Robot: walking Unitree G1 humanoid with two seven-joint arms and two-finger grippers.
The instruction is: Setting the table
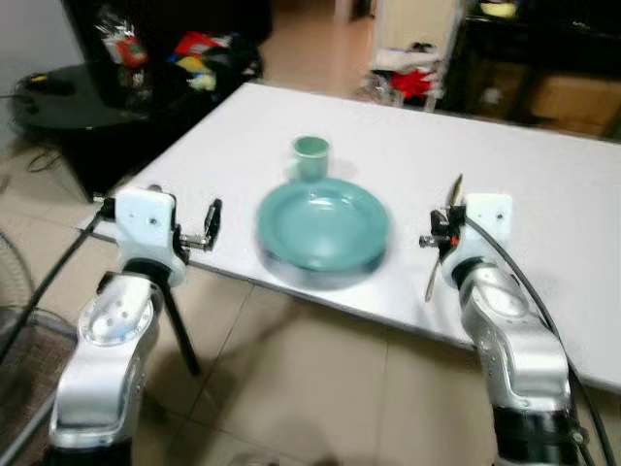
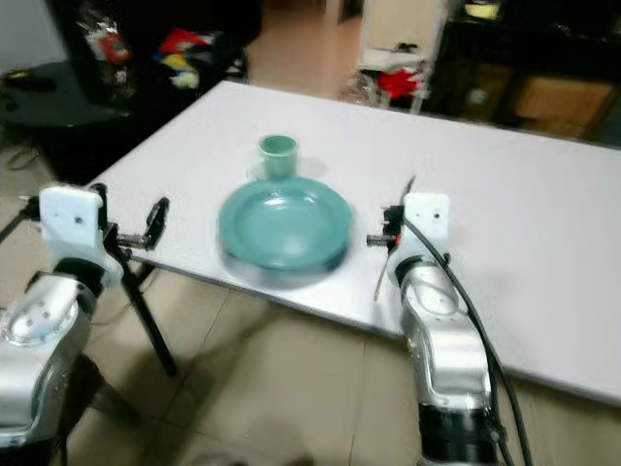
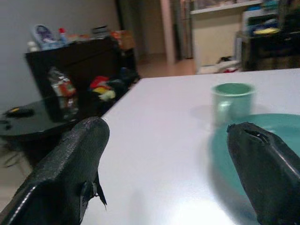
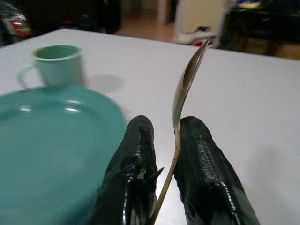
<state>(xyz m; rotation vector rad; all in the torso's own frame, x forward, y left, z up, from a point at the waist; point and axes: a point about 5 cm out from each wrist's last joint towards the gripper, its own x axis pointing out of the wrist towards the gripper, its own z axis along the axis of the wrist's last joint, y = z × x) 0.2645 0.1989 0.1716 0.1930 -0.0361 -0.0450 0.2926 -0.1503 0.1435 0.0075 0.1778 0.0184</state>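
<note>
left gripper [image 1: 208,225]: fingers spread, holding nothing, at the table [image 1: 543,194] edge left of the plate [image 1: 323,226] | cup [image 1: 311,156]: just behind the plate | right gripper [image 4: 161,154]: just right of the plate, clamped on the spoon [image 4: 185,86] mid-handle | handling: spoon likely light, stiff, slippery; thin handle could pivot, so grip near its middle

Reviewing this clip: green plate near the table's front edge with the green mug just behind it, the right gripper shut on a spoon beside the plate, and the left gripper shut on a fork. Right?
Not quite. The left gripper holds nothing: the left wrist view shows its fingers spread apart with bare table between them. The rest stands: the plate sits near the front edge, the mug just behind it, and the right gripper is shut on the spoon.
</note>
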